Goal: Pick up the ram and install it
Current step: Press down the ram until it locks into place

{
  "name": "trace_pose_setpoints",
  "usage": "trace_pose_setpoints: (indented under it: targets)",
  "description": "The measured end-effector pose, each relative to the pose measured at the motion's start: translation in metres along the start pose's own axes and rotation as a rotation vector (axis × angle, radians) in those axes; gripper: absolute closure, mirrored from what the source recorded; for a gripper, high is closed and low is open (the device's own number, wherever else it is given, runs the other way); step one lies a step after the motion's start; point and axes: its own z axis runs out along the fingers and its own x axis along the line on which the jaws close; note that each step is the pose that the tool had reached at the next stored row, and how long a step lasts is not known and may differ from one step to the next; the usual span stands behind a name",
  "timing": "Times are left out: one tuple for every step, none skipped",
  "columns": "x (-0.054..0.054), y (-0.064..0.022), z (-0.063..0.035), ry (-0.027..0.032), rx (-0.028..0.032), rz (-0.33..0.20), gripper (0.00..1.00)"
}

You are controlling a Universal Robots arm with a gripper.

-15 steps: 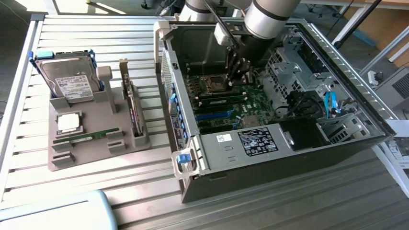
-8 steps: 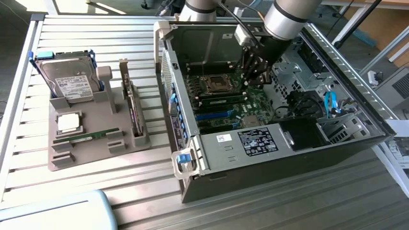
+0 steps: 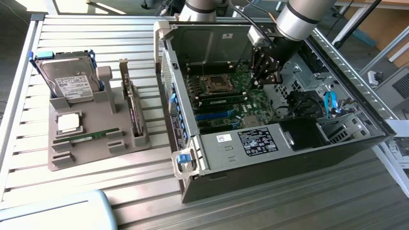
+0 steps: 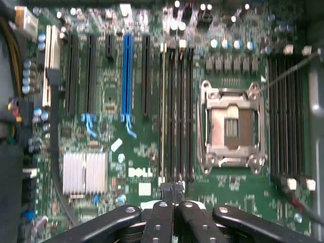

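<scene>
The ram (image 3: pixel 86 137), a thin green stick, lies in the groove behind the empty front one of the grey holder (image 3: pixel 96 158) at the exterior view's left. My gripper (image 3: pixel 266 81) hangs inside the open computer case (image 3: pixel 275 139), far from that stick and just above the motherboard (image 3: pixel 246 103). In the wrist view my gripper (image 4: pixel 172 188) is shut, its fingertips pressed together with nothing visible between them. They hover over the end of the black memory slots (image 4: pixel 177 111) beside the empty processor socket (image 4: pixel 232 124). One slot (image 4: pixel 163 111) looks lighter and greenish.
On the holder stand a hard drive (image 3: pixel 70 81), a square silver processor chip (image 3: pixel 69 122) and an upright expansion card (image 3: pixel 133 108). Inside the case are a silver heatsink (image 4: pixel 84 172), blue and black card slots (image 4: pixel 126 76), blue cables (image 3: pixel 330 103) and the case walls.
</scene>
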Motion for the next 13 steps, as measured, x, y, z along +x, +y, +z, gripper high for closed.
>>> trace_pose_setpoints:
  targets:
    - [0.0000, 0.0000, 0.0000, 0.0000, 0.0000, 0.000, 0.87]
    - [0.0000, 0.0000, 0.0000, 0.0000, -0.0001, 0.000, 0.87]
    - [0.0000, 0.0000, 0.0000, 0.0000, 0.0000, 0.000, 0.87]
    - [0.0000, 0.0000, 0.0000, 0.0001, -0.0001, 0.000, 0.87]
    - [0.0000, 0.0000, 0.0000, 0.0001, 0.0000, 0.000, 0.87]
    - [0.0000, 0.0000, 0.0000, 0.0000, 0.0000, 0.000, 0.87]
    - [0.0000, 0.0000, 0.0000, -0.0003, 0.0000, 0.003, 0.87]
    - [0.0001, 0.0000, -0.0002, -0.0013, 0.0002, 0.014, 0.87]
    - [0.0001, 0.0000, -0.0002, -0.0035, 0.0007, 0.033, 0.87]
    - [0.0000, 0.0000, 0.0000, -0.0062, 0.0012, 0.053, 0.87]
    - [0.0000, -0.0001, 0.0000, -0.0076, 0.0016, 0.070, 0.87]
    - [0.0000, -0.0001, 0.0000, -0.0088, 0.0020, 0.086, 0.87]
    - [0.0000, -0.0001, 0.0000, -0.0102, 0.0025, 0.106, 0.87]
